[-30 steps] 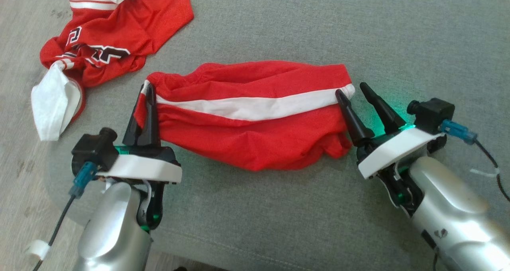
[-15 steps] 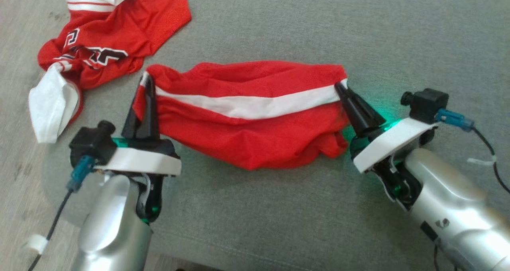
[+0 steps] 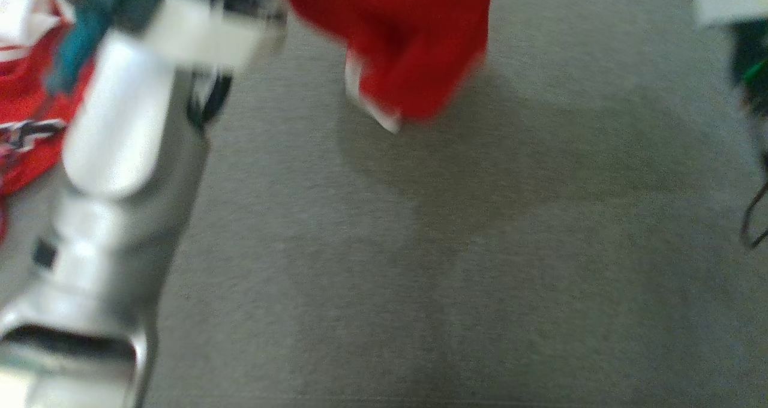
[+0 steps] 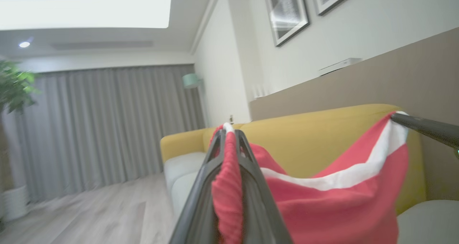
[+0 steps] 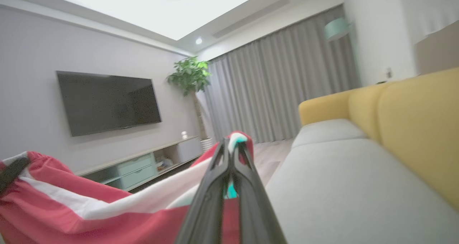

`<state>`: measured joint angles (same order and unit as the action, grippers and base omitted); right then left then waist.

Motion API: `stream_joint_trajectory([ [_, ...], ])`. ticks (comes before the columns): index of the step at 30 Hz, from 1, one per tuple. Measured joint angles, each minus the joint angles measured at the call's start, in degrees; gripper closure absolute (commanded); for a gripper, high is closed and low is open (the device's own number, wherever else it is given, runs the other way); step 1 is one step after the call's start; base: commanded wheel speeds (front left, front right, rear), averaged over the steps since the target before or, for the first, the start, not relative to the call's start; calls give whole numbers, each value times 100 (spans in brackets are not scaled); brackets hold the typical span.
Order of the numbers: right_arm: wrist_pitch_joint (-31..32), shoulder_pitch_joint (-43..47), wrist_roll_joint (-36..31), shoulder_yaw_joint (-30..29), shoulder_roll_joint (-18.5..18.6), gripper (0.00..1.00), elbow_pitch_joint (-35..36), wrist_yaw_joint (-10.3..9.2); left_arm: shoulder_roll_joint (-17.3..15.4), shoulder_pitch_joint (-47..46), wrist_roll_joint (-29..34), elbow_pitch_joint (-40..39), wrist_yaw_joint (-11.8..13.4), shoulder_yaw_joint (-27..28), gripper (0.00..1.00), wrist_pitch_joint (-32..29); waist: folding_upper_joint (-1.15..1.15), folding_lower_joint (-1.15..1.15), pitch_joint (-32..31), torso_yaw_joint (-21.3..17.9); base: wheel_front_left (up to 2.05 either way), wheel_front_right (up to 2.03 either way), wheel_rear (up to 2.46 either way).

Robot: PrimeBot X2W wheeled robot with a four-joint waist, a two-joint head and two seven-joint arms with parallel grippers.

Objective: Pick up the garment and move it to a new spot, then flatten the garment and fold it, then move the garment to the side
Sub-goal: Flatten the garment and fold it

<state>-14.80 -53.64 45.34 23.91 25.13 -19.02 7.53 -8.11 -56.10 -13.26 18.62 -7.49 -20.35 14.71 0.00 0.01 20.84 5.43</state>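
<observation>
Two grippers I am driving, left gripper [image 4: 229, 130] pinching one end of the red cloth [image 4: 340, 201], right gripper [image 5: 232, 142] pinching the other, cloth hanging between them over the grey couch [image 5: 340, 172]

Head view: grey seat cushion [image 3: 480, 264] at centre, with crumpled red-white jersey [image 3: 30, 96] at 9 o'clock edge. Right wrist view: dark wall TV [image 5: 107, 102] at 9 o'clock, potted plant [image 5: 188, 75] near 11, grey curtains [image 5: 272, 93] at 12 — yellow sofa back [image 5: 419, 129] at 3.

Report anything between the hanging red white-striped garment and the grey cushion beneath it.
Nothing visible does: the red white-striped fabric garment hangs above the grey fabric cushion. A second crumpled red jersey lies at the left edge, apart from it.
</observation>
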Motion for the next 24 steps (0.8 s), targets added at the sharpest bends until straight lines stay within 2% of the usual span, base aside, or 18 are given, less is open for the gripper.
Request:
stream_joint_trajectory([
  [6, -7, -727, -143, -579, 280, 100, 497, 0, 14, -1564, 94, 344, -9, -378, 100, 8, 0, 0, 235, -721, 0, 0, 0],
  [10, -10, -519, -160, -827, 301, 100, 962, 0, 3, -1437, 16, 147, -9, -358, 100, 9, 0, 0, 382, -1115, 0, 0, 0],
  [13, -10, 210, -249, -837, 320, 100, 1277, 0, -56, -628, -123, -81, -9, -354, 100, 9, 0, 0, 444, -1318, 0, 0, 0],
  [15, -9, 1011, -320, -886, 303, 100, 1365, 0, -112, 197, -204, -240, -9, -376, 100, 7, 0, 1, 428, -1374, 0, 0, 0],
  [19, -5, 2893, -405, -821, 201, 100, 1511, 0, -204, 1963, -448, -555, -9, -414, 100, 5, 0, -3, 284, -1336, 0, 0, 0],
  [20, -5, 2893, -405, -821, 201, 100, 1511, 0, -204, 1963, -448, -555, -9, -414, 100, 5, 0, -3, 284, -1336, 0, 0, 0],
  [24, 2, 4365, -409, -1106, -119, 100, 1851, 0, -132, 3404, -481, -865, -9, -349, 100, 0, 0, -3, 124, -1248, 0, 0, 0],
])
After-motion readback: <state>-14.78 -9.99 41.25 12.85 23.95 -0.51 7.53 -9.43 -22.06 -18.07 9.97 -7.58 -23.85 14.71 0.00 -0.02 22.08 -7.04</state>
